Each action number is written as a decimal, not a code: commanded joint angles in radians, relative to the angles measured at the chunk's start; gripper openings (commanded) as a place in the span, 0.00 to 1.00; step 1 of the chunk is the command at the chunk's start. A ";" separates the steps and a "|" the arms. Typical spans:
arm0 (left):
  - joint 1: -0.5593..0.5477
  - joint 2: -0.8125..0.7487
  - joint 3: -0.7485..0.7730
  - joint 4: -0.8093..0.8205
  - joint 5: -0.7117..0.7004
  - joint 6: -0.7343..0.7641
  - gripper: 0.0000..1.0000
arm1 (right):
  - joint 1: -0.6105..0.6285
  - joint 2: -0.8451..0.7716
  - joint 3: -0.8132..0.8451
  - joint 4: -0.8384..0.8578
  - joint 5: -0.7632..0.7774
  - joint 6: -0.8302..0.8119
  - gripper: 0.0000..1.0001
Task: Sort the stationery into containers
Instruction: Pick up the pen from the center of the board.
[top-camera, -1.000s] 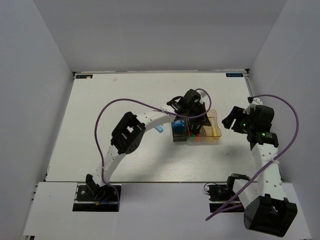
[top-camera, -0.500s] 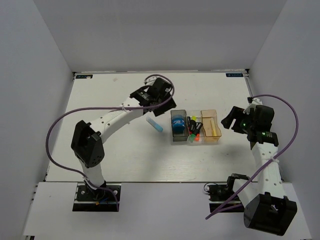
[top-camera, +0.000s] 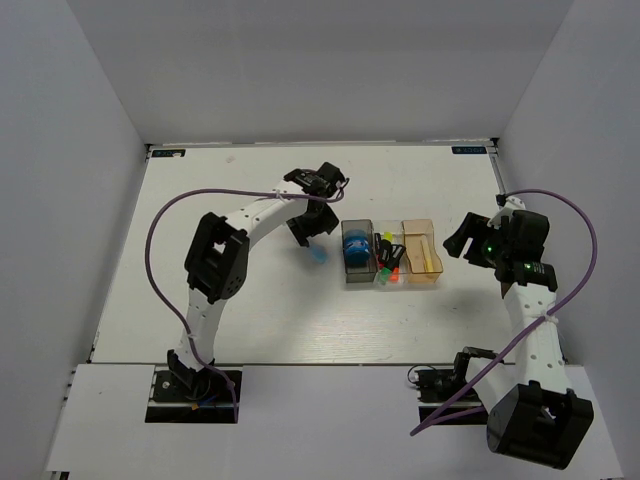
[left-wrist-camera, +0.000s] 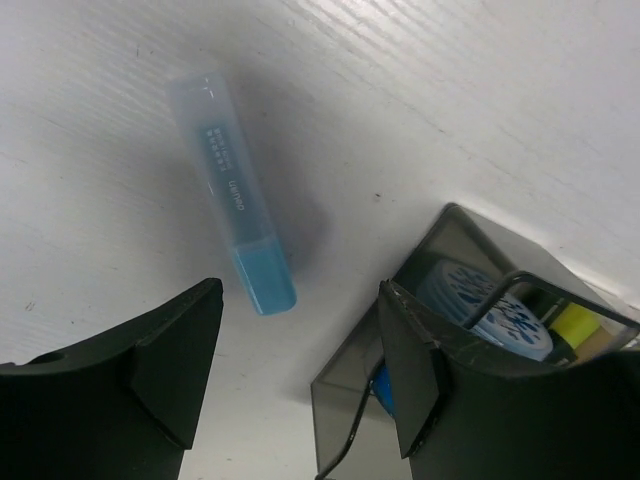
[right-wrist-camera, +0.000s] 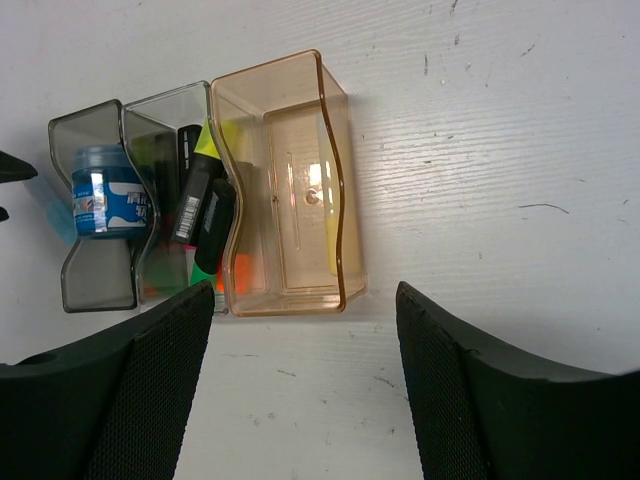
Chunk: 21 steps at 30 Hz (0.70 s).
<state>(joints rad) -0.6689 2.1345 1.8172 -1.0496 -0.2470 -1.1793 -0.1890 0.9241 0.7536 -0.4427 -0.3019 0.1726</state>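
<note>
A light-blue stick (left-wrist-camera: 232, 228) lies flat on the white table (top-camera: 220, 270), just left of the containers (top-camera: 391, 253). My left gripper (top-camera: 309, 228) hovers over it, open and empty; in the left wrist view the stick sits just ahead of the gap between the fingers (left-wrist-camera: 182, 352). The smoky grey bin (right-wrist-camera: 98, 268) holds a blue jar. Black markers (right-wrist-camera: 203, 212) with coloured caps fill the clear bin (right-wrist-camera: 160, 120). A pale yellow piece (right-wrist-camera: 331, 232) lies in the tan-orange bin (right-wrist-camera: 285, 95). My right gripper (top-camera: 461, 240) stands open and empty, right of the bins.
White walls close in the table on three sides. A purple cable (top-camera: 215, 195) arches over the left arm and another (top-camera: 570, 215) loops by the right arm. The grey bin's corner (left-wrist-camera: 345, 395) sits close to my left gripper's right finger.
My left gripper swung from above the bins to the left, opened wider, and now hangs over the light-blue stick. The right arm has stayed put.
</note>
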 joint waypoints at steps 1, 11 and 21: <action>0.012 -0.005 0.073 -0.061 0.003 -0.010 0.74 | -0.007 0.004 -0.005 0.024 -0.009 -0.005 0.76; 0.028 -0.001 -0.013 -0.058 0.037 -0.025 0.74 | -0.015 0.009 -0.003 0.022 -0.008 -0.008 0.76; 0.031 0.085 0.014 -0.061 0.035 -0.036 0.74 | -0.035 0.001 -0.002 0.015 -0.025 -0.005 0.76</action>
<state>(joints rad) -0.6434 2.2040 1.8084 -1.1069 -0.2176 -1.1969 -0.2127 0.9314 0.7532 -0.4435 -0.3042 0.1726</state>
